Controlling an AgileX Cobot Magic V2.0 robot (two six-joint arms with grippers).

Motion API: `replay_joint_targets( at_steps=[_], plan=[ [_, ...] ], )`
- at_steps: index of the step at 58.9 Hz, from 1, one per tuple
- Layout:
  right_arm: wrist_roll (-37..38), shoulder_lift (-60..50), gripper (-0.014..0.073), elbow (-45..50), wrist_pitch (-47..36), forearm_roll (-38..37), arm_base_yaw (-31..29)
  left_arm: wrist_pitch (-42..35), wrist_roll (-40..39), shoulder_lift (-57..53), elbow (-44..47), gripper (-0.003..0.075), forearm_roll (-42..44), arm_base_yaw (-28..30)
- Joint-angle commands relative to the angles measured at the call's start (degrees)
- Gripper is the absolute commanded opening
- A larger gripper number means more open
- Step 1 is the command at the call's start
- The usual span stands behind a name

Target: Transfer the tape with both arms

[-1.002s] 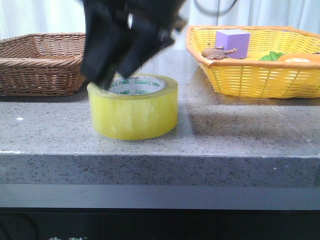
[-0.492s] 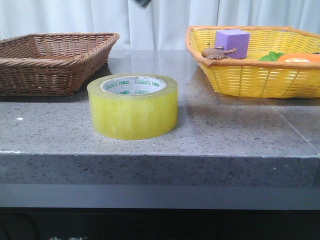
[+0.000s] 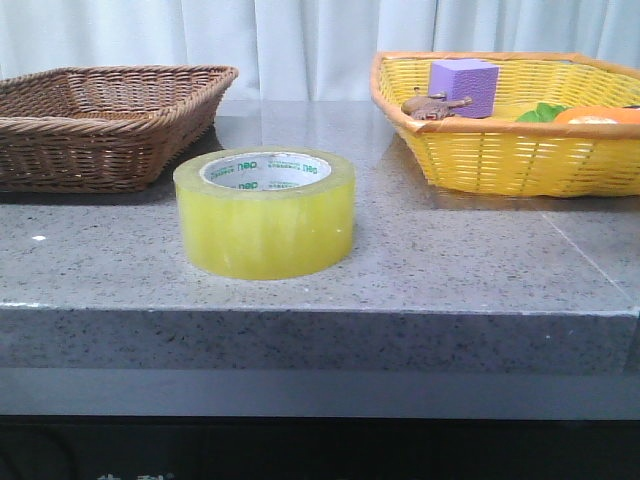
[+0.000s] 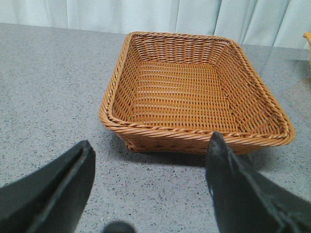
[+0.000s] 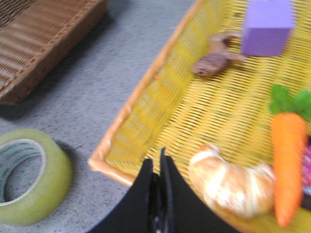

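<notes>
The tape [image 3: 264, 212] lies flat on the gray table [image 3: 470, 260], between the brown basket [image 3: 100, 120] and yellow basket [image 3: 510, 150], touching neither. The left gripper [image 4: 150, 189] is spread wide. The right gripper [image 5: 158, 194] is pressed together.

I see the translucent yellow tape [image 3: 265, 212] with white core and green letters, the speckled grey table [image 3: 450, 270], a brown woven basket [image 3: 100, 120], a yellow basket [image 3: 520, 160], a purple cube [image 3: 465, 86], an orange carrot [image 5: 287, 165].
</notes>
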Motion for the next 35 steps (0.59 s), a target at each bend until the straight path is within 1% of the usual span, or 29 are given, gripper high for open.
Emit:
replay_joint_targets(
  at_steps=[1,5,15,24,35],
  plan=[
    [1.4,-6.2,-0.0079,4.0,-7.1,0.1,-1.0,-4.4,-0.7,0.5,-2.0,0.0474,-0.1,0.1],
    [2.3,-10.4,-0.0079,8.2,-8.6,-1.2,-1.0,-4.4,-0.7,0.5,-2.0,0.0474,-0.1,0.1],
    [2.4,-23.2,-0.0079,19.3,-12.7,-1.6,-1.0,-4.4,-0.7,0.5,-2.0,0.0474,-0.1,0.1],
    [2.4,-35.7,-0.0079,29.2,-14.1,-1.6,-1.0,-4.3,-0.7,0.5,-2.0,0.0474,-0.1,0.1],
    [2.4,-49.1,-0.0079,37.9,-19.3,-1.3,-1.0,-4.4,-0.7,0.5,-2.0,0.0474,-0.1,0.1]
  ],
)
